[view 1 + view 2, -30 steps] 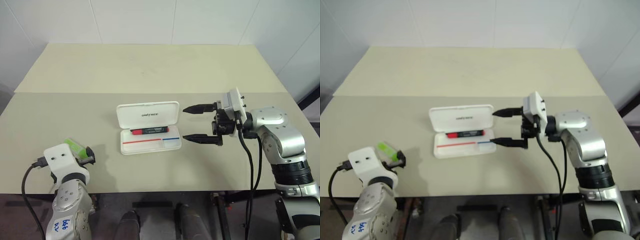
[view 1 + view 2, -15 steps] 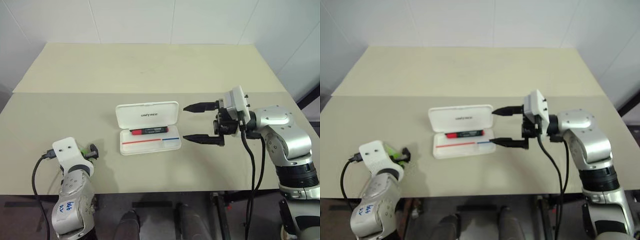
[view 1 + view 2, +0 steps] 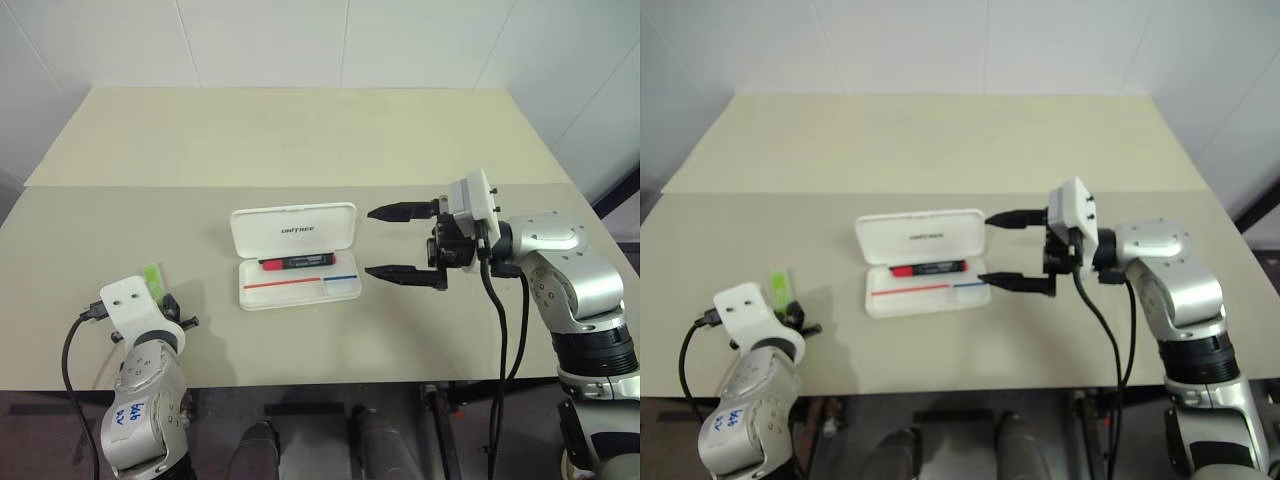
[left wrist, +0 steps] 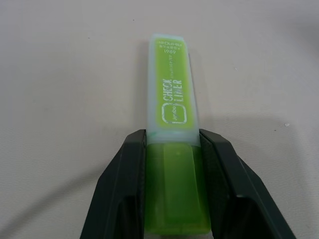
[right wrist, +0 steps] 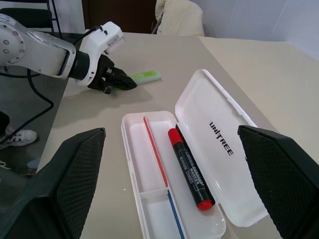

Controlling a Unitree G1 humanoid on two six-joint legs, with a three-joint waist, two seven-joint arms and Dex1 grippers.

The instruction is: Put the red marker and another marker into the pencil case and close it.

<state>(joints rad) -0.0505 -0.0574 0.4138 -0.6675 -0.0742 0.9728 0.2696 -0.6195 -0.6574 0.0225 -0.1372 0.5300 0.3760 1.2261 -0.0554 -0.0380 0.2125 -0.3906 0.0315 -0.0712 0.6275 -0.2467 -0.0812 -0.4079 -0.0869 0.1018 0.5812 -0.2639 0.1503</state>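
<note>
Left gripper (image 4: 172, 199) pinched the green marker (image 4: 173, 114) left of the case (image 3: 297, 258), right gripper (image 3: 405, 242) stood wide and empty; an end-only pinch risked slipping on lift.

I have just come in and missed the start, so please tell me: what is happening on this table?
The robot is filling a white pencil case that lies open on the table. The red marker already lies inside it. The left gripper has its fingers on both sides of the green marker, which lies flat on the table to the left of the case. The right gripper hangs open just beside the case's right end, holding nothing.
</note>
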